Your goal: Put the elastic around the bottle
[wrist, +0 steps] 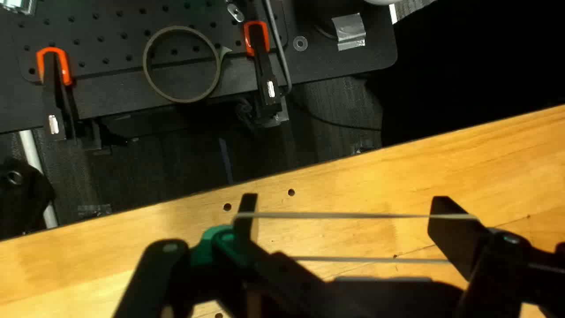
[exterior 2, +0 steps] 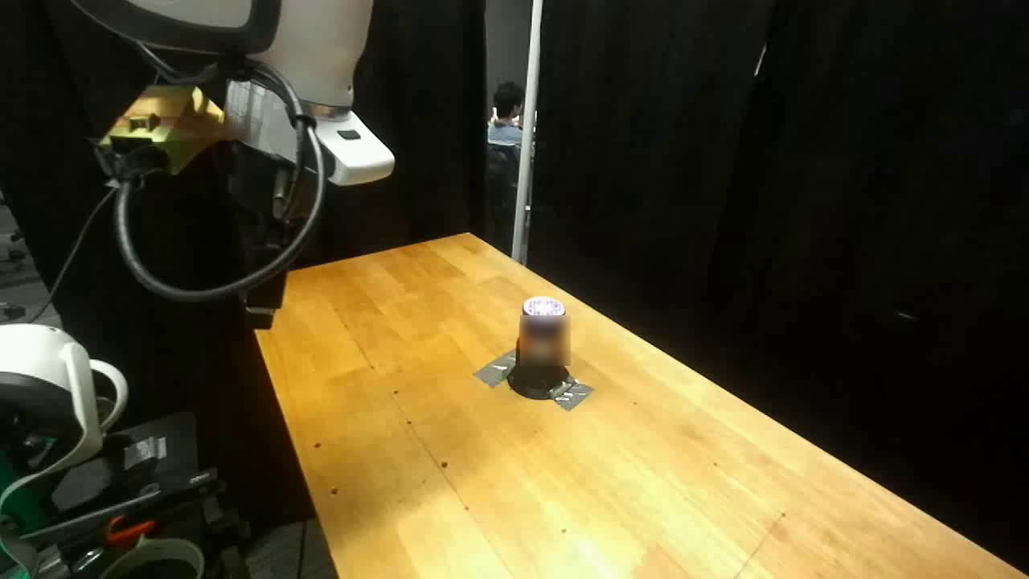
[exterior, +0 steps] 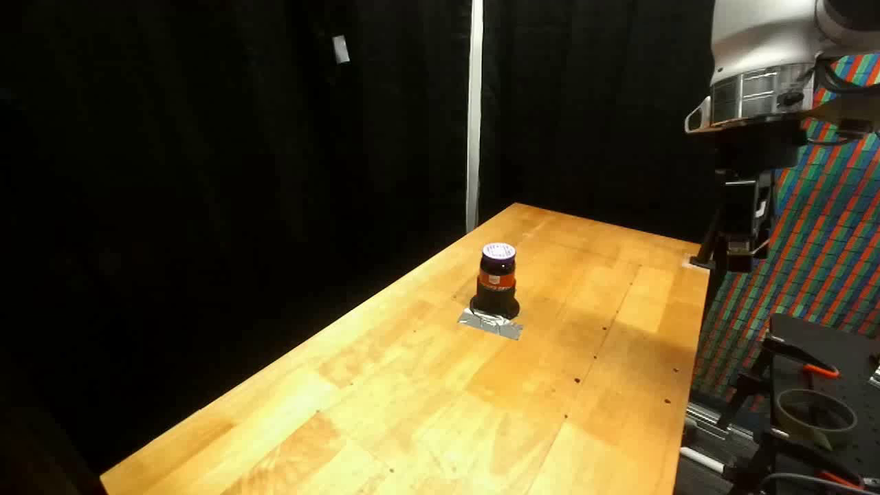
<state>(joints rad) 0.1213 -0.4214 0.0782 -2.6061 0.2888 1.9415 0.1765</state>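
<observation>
The bottle (exterior: 496, 280) is small and dark with an orange-red label band and a pale patterned, purple-edged cap. It stands upright in a black base (exterior: 493, 302) on the wooden table; its middle is blurred in an exterior view (exterior 2: 543, 342). My gripper (wrist: 345, 207) is open, fingers wide apart. The elastic (wrist: 335, 215), a thin pale band, is stretched around both fingers as two parallel strands. In both exterior views the gripper (exterior: 746, 254) (exterior 2: 261, 314) hangs over or beside the table's edge, well away from the bottle. The elastic cannot be made out there.
Silver tape (exterior: 491, 324) fixes the black base to the table (exterior: 412, 385). Beside the table a black cart (wrist: 106, 26) carries orange-tipped clamps (wrist: 260, 39) and a tape roll (wrist: 182, 100). A white appliance (exterior 2: 48, 354) stands nearby. A cable loop (exterior 2: 201, 291) hangs from the arm.
</observation>
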